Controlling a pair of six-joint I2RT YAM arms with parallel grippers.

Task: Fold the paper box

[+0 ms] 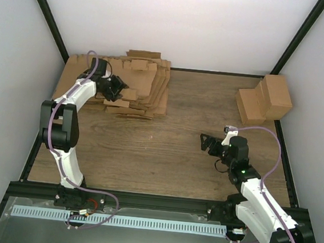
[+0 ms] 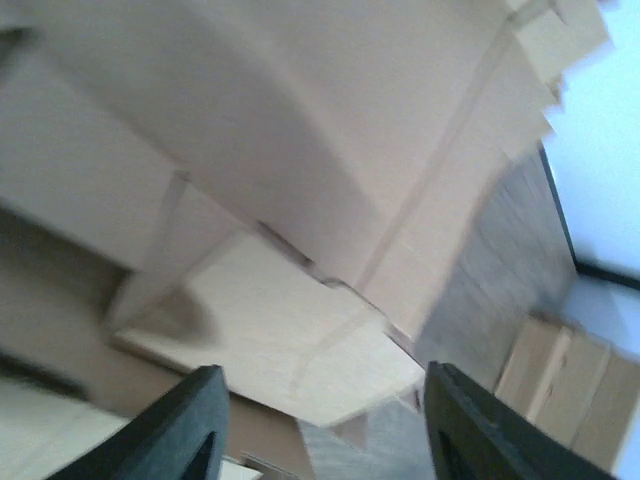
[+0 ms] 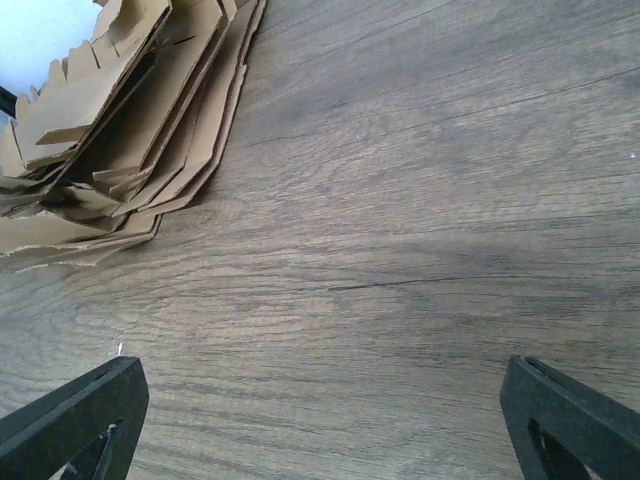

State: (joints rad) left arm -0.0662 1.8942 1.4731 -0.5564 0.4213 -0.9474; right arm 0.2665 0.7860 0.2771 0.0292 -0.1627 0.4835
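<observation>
cardboard, brown, far left: a loose heap of sheets (image 1: 148,83) fanned unevenly at the back of the worktop (image 1: 165,150), with the left hand (image 1: 117,87) moving above it. from the left wrist its fingers (image 2: 190,430) stand partly apart, and a pale creased flap hangs just ahead of the gap, touching neither finger that i can see. i take that flap to belong to the paper box (image 2: 280,340), still flat and lying in the heap, not yet separated. whether it is the top sheet alone i cannot tell; the view is blurred and the layers overlap. main risk: the fingers pinch two or three sheets at once, since the edges lie staggered and close together, and a lift would then drag neighbours out or spill the heap across the worktop. second risk: gripping only a thin flap could bend it at its crease or let it slip free. mid worktop is bare wood. right of centre the right hand (image 1: 207,143) hovers above the wood, fingers wide apart, holding nothing, well apart from the heap; if the sheet comes out skewed, this hand is far from any place to steady it. far right, finished boxes (image 1: 265,100) sit stacked near the wall, out of the way.
</observation>
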